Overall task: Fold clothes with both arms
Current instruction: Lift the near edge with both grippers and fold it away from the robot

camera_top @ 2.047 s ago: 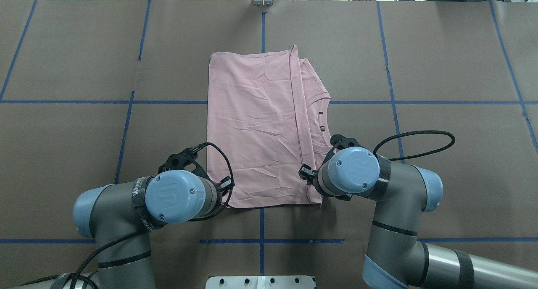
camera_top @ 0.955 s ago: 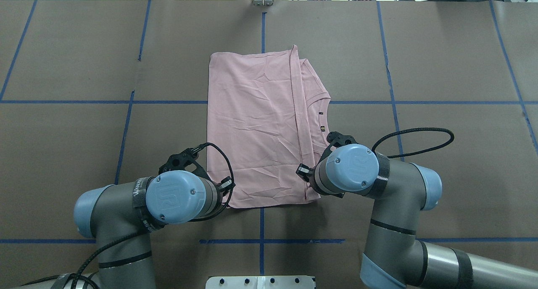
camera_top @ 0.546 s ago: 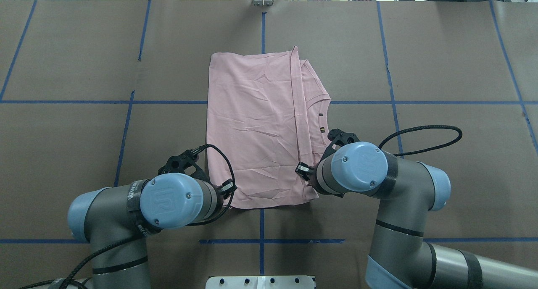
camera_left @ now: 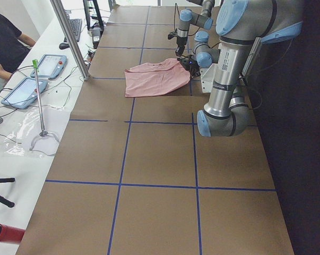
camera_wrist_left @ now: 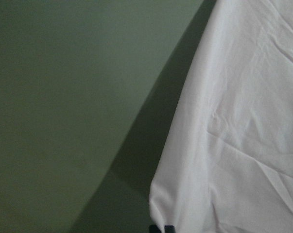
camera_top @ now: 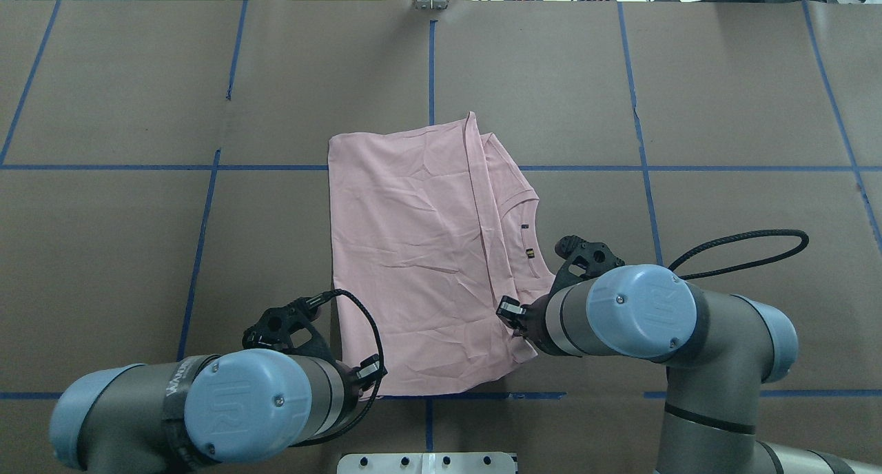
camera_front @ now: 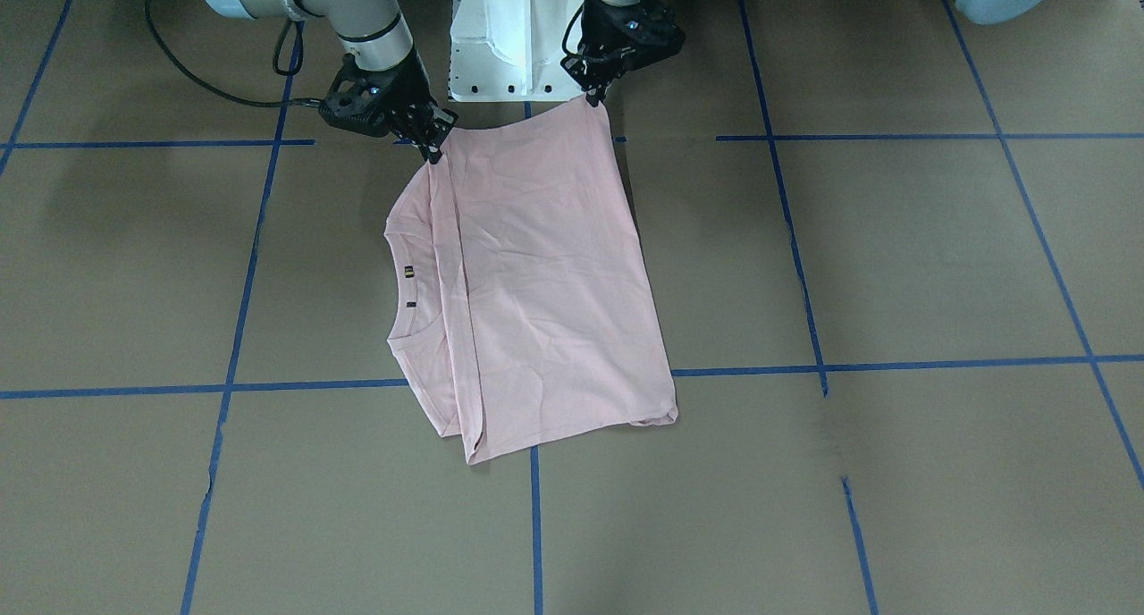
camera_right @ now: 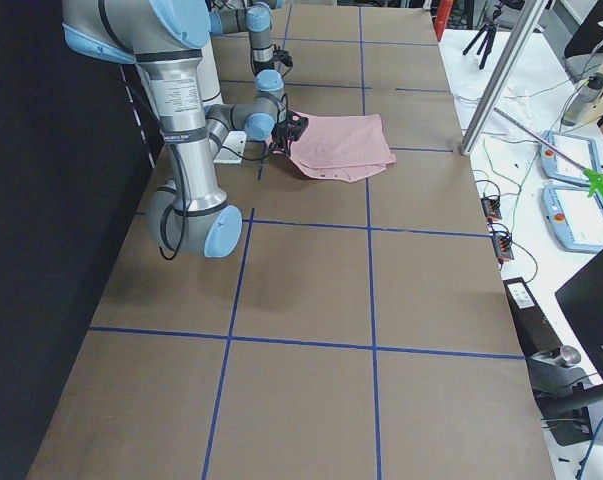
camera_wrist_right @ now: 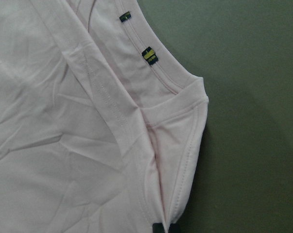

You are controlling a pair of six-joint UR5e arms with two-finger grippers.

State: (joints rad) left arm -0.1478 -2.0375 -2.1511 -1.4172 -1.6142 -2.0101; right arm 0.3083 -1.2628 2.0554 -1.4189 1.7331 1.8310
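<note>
T-shirt (camera_top: 413, 253): the pale pink garment is lying plain side up in the middle of the table (camera_top: 103, 267), folded lengthwise. Its far part is resting flat, while its near edge is hanging lifted off the surface at both corners.
left tool (camera_front: 593, 96): is pinching the near left corner of the T-shirt, clenched on the cloth. In the left wrist view the corner is sitting between the dark fingertips (camera_wrist_left: 168, 228), and a shadow is falling on the table beneath it.
right tool (camera_front: 433, 155): is grasping the near right corner, where the folded sleeve and shoulder layers are meeting. In the right wrist view the stitched hem is running down into the closed fingers.
left arm (camera_top: 227, 405): is reaching in from the near left, its wrist bending over the corner it is holding.
right arm (camera_top: 641, 319): is coming in from the near right, its wrist pointing left toward the cloth.
neckline (camera_top: 526, 240): is lying along the right side of the T-shirt, partly covered by the folded-over body panel. Two small tags (camera_wrist_right: 148, 54) are sitting on the collar band.
blue tape lines (camera_top: 431, 67): are dividing the brown table into squares, and one is passing under the T-shirt's far part.
pedestal base (camera_front: 509, 34): the white block is standing at the near edge between the two arms.
person (camera_left: 3, 37): someone in a dark top is at the far side of the table, by two tablets (camera_left: 48, 65).
</note>
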